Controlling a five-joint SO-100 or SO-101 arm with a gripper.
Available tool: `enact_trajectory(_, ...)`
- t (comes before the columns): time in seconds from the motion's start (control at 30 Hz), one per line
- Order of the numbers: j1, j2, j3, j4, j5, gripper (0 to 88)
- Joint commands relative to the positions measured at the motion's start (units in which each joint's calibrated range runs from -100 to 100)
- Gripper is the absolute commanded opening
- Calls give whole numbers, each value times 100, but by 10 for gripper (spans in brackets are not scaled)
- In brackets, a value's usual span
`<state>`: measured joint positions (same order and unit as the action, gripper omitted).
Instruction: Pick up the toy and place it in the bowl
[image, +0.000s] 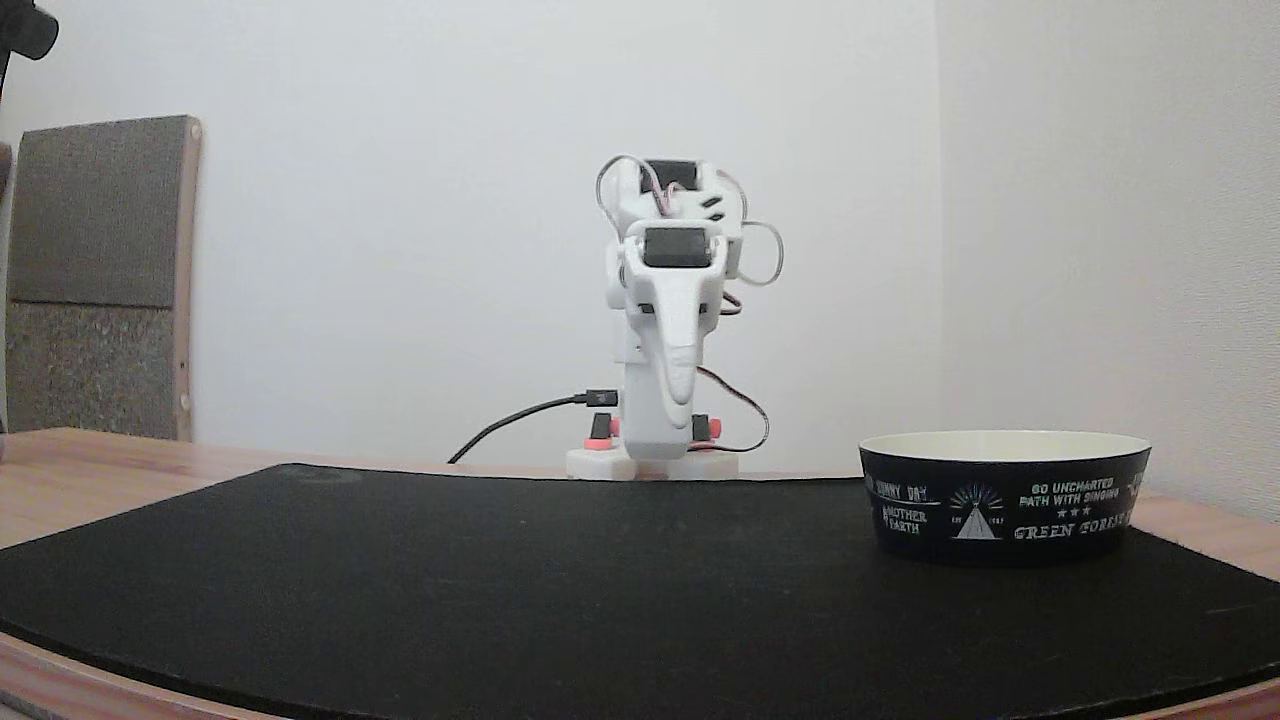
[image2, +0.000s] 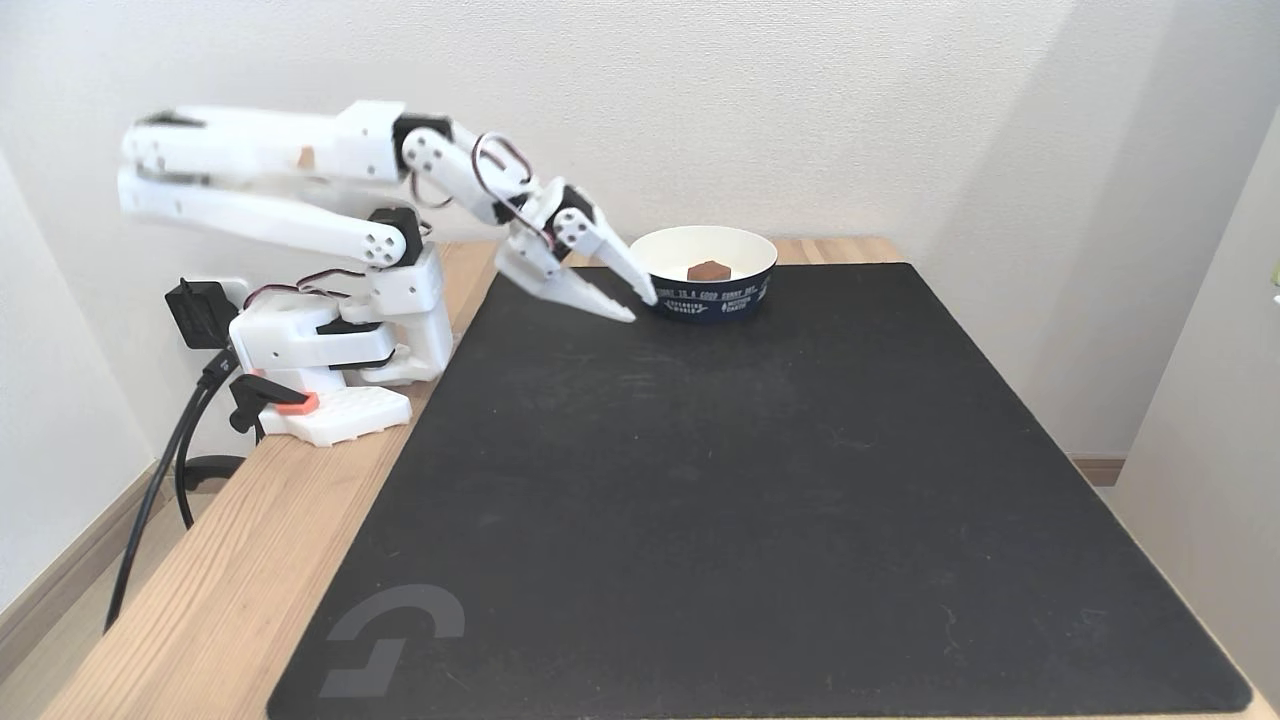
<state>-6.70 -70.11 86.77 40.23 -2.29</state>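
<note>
Two fingers (image2: 600, 258) slightly parted, empty, beside bowl (image2: 745, 293); toy (image2: 708, 270) lies inside.

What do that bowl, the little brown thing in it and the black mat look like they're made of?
The bowl looks like paper or thin plastic: thin rim, matte cream inside, printed black outside. The toy is matte reddish-brown, perhaps rubber or plastic; too small to tell. The mat looks like cloth-topped foam, dull and faintly fuzzy.
</note>
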Motion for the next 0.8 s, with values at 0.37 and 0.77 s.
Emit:
enact_trajectory(0.37,532,-2956,1260,1329,5,92)
enact_trajectory(0.77,490,-2939,1260,1312,-21,87)
